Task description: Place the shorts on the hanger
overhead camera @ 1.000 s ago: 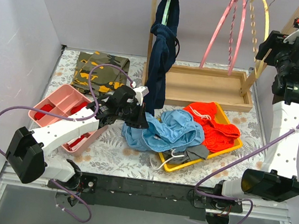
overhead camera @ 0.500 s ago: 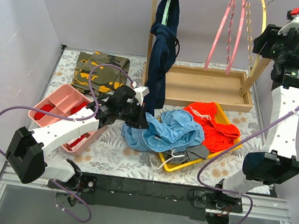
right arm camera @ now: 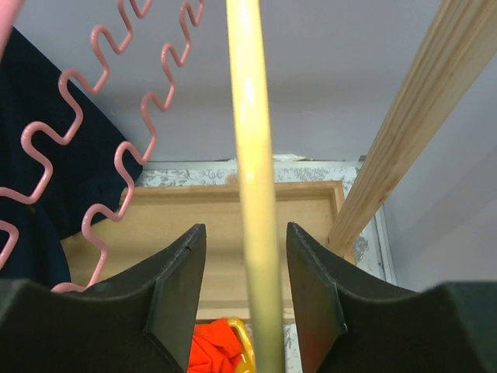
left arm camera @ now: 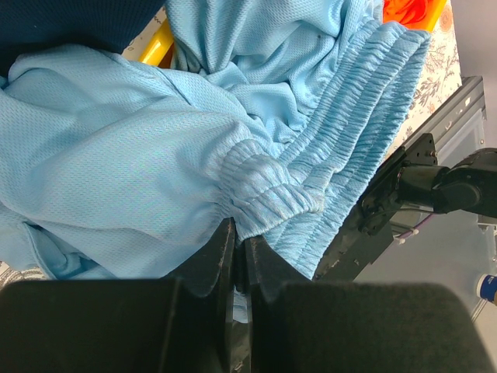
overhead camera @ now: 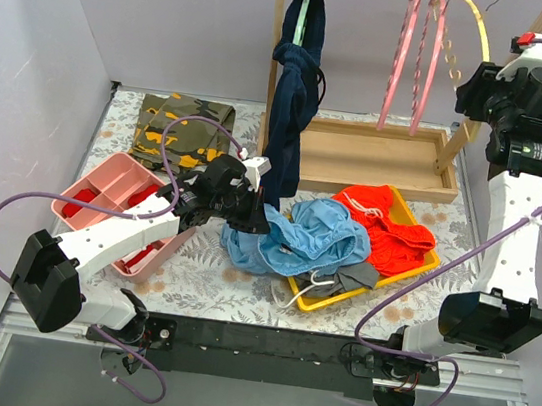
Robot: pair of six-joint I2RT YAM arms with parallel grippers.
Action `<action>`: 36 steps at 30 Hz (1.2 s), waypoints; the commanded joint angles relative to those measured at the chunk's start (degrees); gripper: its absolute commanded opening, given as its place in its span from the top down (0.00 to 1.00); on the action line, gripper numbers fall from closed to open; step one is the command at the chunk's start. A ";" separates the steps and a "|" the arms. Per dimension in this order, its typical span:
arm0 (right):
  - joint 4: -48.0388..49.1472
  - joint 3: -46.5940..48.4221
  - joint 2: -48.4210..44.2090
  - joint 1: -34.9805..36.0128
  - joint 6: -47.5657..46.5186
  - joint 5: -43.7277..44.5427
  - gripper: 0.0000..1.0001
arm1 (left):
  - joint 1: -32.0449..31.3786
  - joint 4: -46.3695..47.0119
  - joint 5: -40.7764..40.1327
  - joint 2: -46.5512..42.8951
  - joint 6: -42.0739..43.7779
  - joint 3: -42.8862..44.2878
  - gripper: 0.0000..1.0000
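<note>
hidden: left pincer [left arm camera: 239, 233] tips mostly buried in the shorts [left arm camera: 155, 155], clamped tight on the waistband; hanger [overhead camera: 475, 25] hook cut off up top
right pincer [right arm camera: 245, 233]: spread wide, hanger bar between its fingers, not squeezing
yellow tray [overhead camera: 323, 299]: orange-red shorts [overhead camera: 389, 225], plus the blue pair spilling off leftward
pink tray [overhead camera: 101, 189]: red stuff, can't tell what
surface [overhead camera: 199, 284]: floral print, pale walls [overhead camera: 174, 28] around

Floral table [overhead camera: 208, 290] carries camouflage cloth [overhead camera: 183, 128]; pink tray [overhead camera: 117, 181]; yellow tray [overhead camera: 392, 277]; shorts [overhead camera: 296, 242]; wooden rack [overhead camera: 378, 158].
</note>
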 commanded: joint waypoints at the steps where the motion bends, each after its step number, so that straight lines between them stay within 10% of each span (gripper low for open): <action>1: 2.02 3.69 0.24 -0.02 -1.87 -1.00 0.49 | 0.19 0.51 1.44 -0.47 0.25 2.14 0.99; 23: -4.75 11.25 6.31 4.10 -4.33 6.38 0.58 | 0.19 0.33 1.09 -1.35 0.17 1.87 0.98; 36: -2.56 12.57 4.82 4.46 -3.36 12.18 0.99 | 0.19 -0.02 1.09 -2.32 0.34 2.23 0.98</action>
